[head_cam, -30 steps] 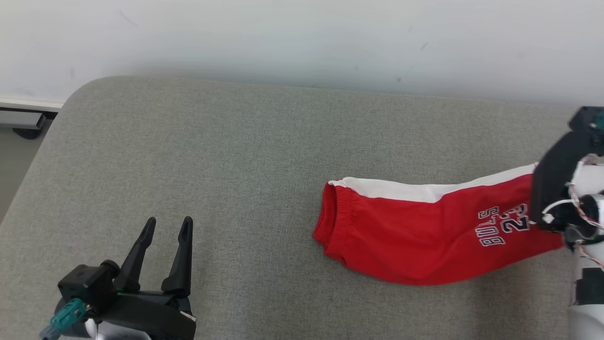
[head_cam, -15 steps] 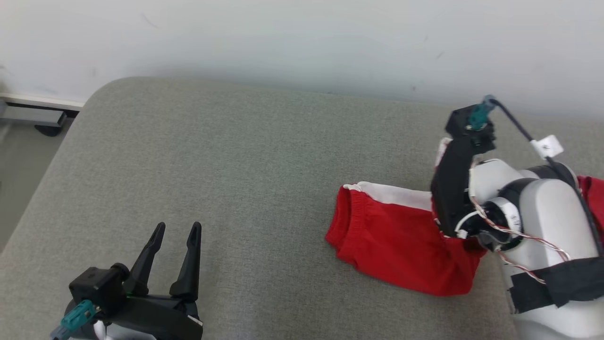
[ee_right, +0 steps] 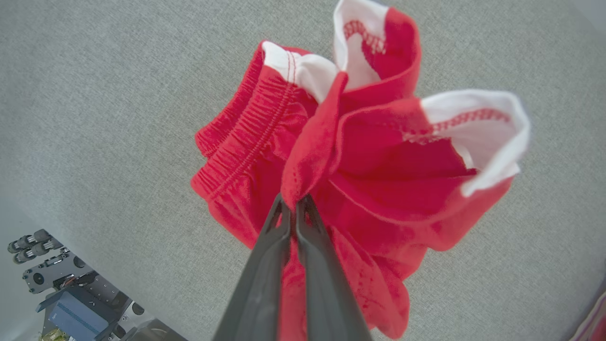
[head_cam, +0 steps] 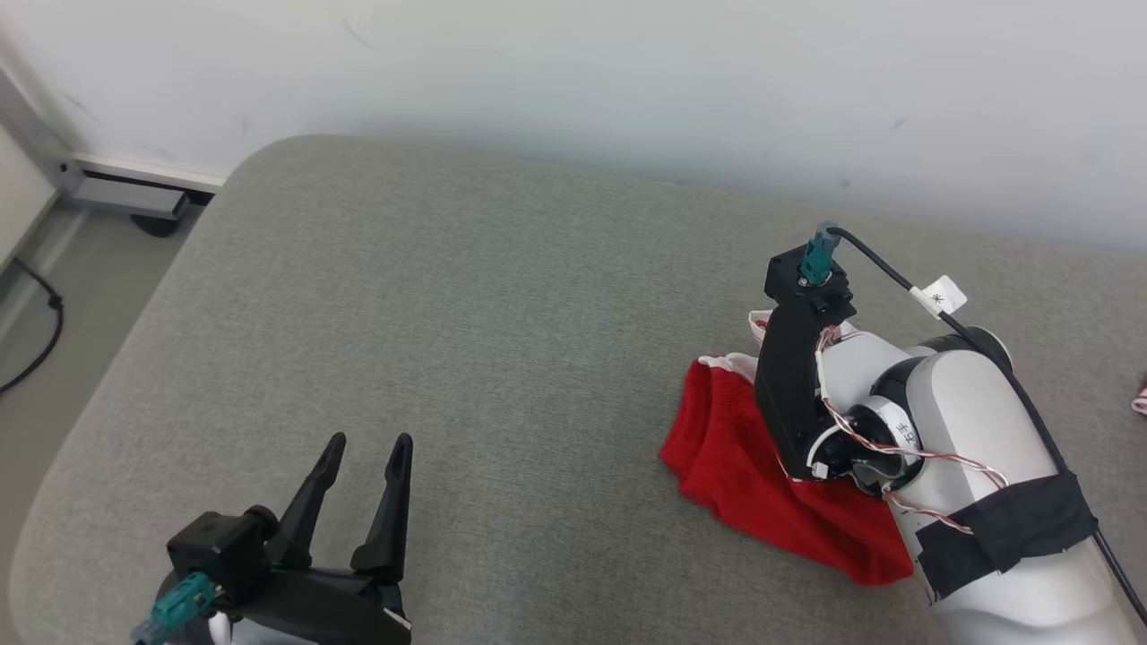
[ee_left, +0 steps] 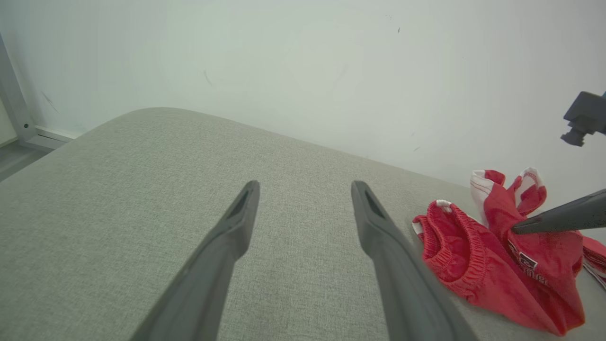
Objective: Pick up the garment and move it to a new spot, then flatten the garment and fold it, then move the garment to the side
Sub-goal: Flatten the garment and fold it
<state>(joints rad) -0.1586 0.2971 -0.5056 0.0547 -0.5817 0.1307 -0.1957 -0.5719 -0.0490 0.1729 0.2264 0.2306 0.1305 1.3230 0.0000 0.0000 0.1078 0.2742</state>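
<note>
The garment [head_cam: 735, 466] is a pair of red shorts with white trim, bunched up on the grey padded surface [head_cam: 502, 340] at the right. My right arm [head_cam: 950, 421] hangs over it and hides its fingers in the head view. In the right wrist view my right gripper [ee_right: 294, 199] is shut on a red fold of the garment [ee_right: 378, 166], lifting it so the leg openings gape upward. The elastic waistband [ee_right: 236, 151] still rests on the surface. My left gripper [head_cam: 369, 441] stands open and holds nothing at the lower left, well apart from the garment [ee_left: 473, 265].
A white wall [head_cam: 573, 81] runs behind the surface, whose rounded corner [head_cam: 260, 161] lies at the far left. Left of it are the floor, a cable [head_cam: 45, 331] and a metal rail [head_cam: 134, 193]. A small pink-red thing [head_cam: 1140, 396] shows at the right edge.
The head camera has turned. My right arm has swung in over the garment. The garment lay stretched out long; now its leg end is pulled up toward the waistband and it is bunched.
</note>
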